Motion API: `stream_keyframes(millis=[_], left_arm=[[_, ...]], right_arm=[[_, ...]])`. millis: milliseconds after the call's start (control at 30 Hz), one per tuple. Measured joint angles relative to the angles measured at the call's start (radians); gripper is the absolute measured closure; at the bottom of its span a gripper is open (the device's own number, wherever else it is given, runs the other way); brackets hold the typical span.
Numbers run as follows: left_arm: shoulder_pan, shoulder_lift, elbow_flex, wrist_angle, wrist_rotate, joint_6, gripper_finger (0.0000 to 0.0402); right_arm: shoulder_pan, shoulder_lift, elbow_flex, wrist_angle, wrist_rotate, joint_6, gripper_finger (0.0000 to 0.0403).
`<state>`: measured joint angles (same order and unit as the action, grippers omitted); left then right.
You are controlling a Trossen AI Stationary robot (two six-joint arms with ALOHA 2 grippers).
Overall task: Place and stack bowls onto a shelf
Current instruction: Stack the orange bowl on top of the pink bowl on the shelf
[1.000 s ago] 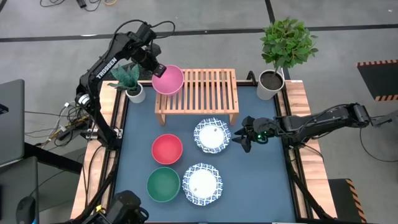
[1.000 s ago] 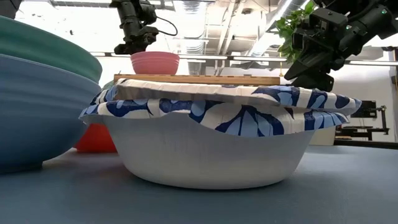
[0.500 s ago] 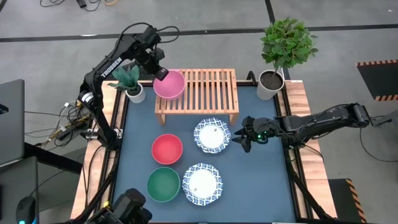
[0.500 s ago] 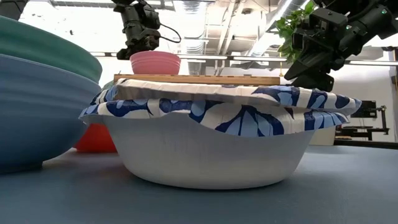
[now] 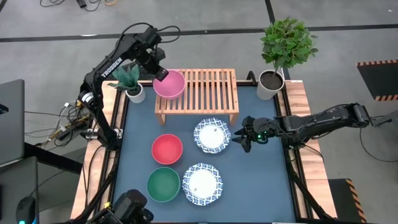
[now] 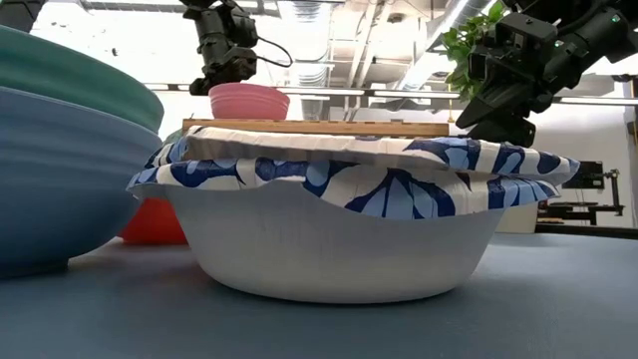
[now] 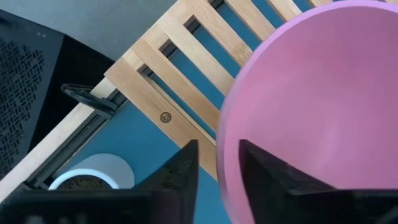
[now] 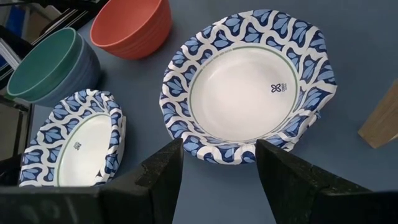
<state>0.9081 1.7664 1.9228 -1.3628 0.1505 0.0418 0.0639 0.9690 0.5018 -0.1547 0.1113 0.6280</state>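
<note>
The blue surface [image 5: 261,186] holds most of the work yet to do, and at its far edge stands the slatted wooden shelf [image 5: 211,87]. A second ago the pink bowl [image 5: 169,84] hung just over the shelf's left end; it has since come down a little and now sits on the left end of the slats, unmoved over the last half second. I read that as the first bowl being about placed, with the release already under way.

The left arm reaches out from the left edge, bends high over the small potted plant [image 5: 130,79], and points its left claw [image 5: 160,75] down at the bowl's far-left rim. The wrist view shows the two fingers either side of that rim, releasing it (one inside the bowl, one outside).

The right arm lies stretched low across the right side, and its right claw [image 5: 244,138] hovers just beside the upper patterned white bowl [image 5: 212,136], fingers spread wide and aimed at its rim, not touching it.

Out on the surface wait the red bowl [image 5: 166,149], the teal bowl [image 5: 163,184] and the second patterned bowl [image 5: 201,183]. The tall potted plant [image 5: 280,53] stands at the far right corner.
</note>
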Motion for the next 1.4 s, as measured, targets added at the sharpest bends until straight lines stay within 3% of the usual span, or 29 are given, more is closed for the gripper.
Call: stream_keyframes(millis=[200, 400, 700, 1000, 1400], left_arm=[[0.000, -0.002, 0.000, 0.001, 0.010, 0.019, 0.0223], [0.002, -0.026, 0.000, 0.009, -0.001, 0.019, 0.0190], [0.002, -0.092, 0.000, 0.008, -0.057, 0.019, 0.0187], [-0.027, -0.257, 0.000, -0.065, -0.056, 0.012, 0.0187], [-0.246, -0.506, 0.000, -0.093, -0.055, -0.149, 0.0187]], right_arm=[[0.000, 0.000, 0.000, -0.003, 0.000, 0.000, 0.0177], [0.000, 0.000, 0.000, -0.003, -0.001, 0.000, 0.0177], [0.000, 0.000, 0.000, -0.002, -0.001, 0.001, 0.0177], [0.000, 0.000, 0.000, -0.002, -0.002, 0.003, 0.0177], [0.000, 0.000, 0.000, -0.002, -0.002, 0.010, 0.0177]])
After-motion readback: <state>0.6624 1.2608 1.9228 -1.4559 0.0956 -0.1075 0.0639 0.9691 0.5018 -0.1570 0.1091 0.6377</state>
